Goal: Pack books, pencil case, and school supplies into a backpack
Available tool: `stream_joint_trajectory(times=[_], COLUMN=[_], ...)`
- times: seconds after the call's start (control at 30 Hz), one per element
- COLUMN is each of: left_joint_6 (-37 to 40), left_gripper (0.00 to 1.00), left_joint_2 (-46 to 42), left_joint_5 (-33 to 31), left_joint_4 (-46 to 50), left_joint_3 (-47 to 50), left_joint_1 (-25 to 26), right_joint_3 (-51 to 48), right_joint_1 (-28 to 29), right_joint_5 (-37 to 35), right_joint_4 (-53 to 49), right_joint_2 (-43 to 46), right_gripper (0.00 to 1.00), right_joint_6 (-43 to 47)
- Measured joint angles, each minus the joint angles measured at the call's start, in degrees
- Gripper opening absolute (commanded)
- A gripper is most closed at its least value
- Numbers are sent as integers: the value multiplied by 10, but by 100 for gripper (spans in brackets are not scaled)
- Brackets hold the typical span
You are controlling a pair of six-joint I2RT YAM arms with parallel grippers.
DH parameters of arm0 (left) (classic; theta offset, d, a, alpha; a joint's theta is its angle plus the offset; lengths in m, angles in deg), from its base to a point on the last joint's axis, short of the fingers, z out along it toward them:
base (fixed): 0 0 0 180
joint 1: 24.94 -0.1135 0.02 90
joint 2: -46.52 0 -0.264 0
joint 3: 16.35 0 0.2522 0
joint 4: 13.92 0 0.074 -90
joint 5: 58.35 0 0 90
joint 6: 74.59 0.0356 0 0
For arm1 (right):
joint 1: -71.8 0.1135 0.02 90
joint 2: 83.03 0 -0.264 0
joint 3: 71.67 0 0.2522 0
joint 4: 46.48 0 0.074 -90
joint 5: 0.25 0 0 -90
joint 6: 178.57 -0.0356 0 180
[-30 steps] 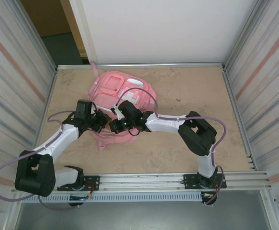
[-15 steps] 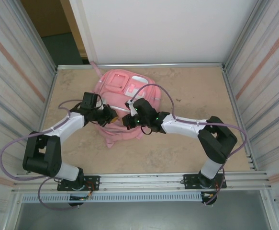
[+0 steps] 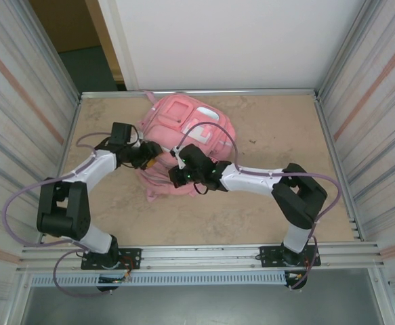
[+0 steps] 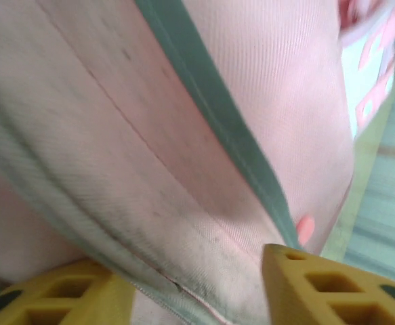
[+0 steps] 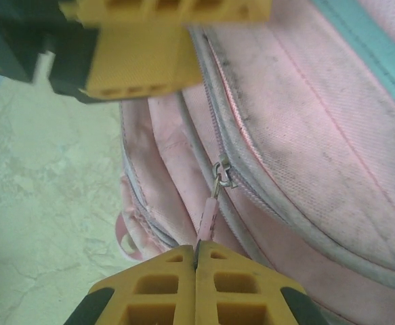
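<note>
Right now the tan table [image 3: 269, 219] carries the pink backpack [image 3: 183, 135] toward its far middle, front side up. My left arm [image 3: 92, 169] rises from its base, bends at the elbow and reaches right to the bag's left flank. My right arm [image 3: 251, 181] folds back leftward to the bag's near edge. The left gripper [image 4: 190, 284] has its yellow fingers apart, with pink fabric and a grey-green trim strip [image 4: 211, 115] across the gap. The right gripper [image 5: 197, 254] is pinched together on the pink zipper pull [image 5: 208, 215], just below its metal slider [image 5: 221, 177].
</note>
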Motion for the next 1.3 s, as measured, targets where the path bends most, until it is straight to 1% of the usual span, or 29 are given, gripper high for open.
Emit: stream_joint_trajectory(times=[0.1,0.17,0.27,0.33,0.5,0.63,0.7,0.83,0.87,0.9,0.93,0.97,1.03,1.13,1.23,1.3], left_joint_6=[-31,-53,-80,-94,-104,-95,-90,-83,-82,-81,-80,-81,-84,-82,-76,-75], left_gripper=[59,59,52,41,24,6,0,0,3,18,28,34,41,48,50,50], left_joint_2=[-58,-83,-77,-63,-50,-39,-27,-11,-8,-6,-6,-6,-7,-24,-53,-64], left_joint_5=[-32,-43,-52,-57,-76,-88,-90,-87,-85,-83,-80,-75,-66,-65,-78,-100], left_joint_4=[-2,-5,-9,-20,-26,-22,-24,-31,-31,-32,-32,-33,-38,-30,-7,2], left_joint_3=[40,67,86,90,90,82,75,65,63,63,63,63,62,61,47,27], left_joint_1=[-1,8,30,42,45,41,37,33,31,31,30,30,28,27,28,33], right_joint_3=[14,26,51,57,55,12,-15,-64,-73,-79,-81,-83,-83,-82,-73,-70], right_joint_1=[9,16,27,31,30,9,-4,-27,-30,-32,-35,-38,-43,-55,-73,-84], right_joint_5=[16,30,45,50,57,59,59,45,41,41,41,42,44,55,71,78], right_joint_4=[4,5,4,4,-3,-3,-12,-34,-39,-44,-48,-54,-62,-66,-65,-62], right_joint_2=[-17,-27,-43,-44,-44,-26,-11,29,39,47,52,57,68,82,84,84], right_gripper=[0,0,0,0,0,0,0,0,0,0,0,0,3,9,11,12], right_joint_6=[-3,-3,-1,3,12,12,12,13,13,14,14,14,14,13,12,11])
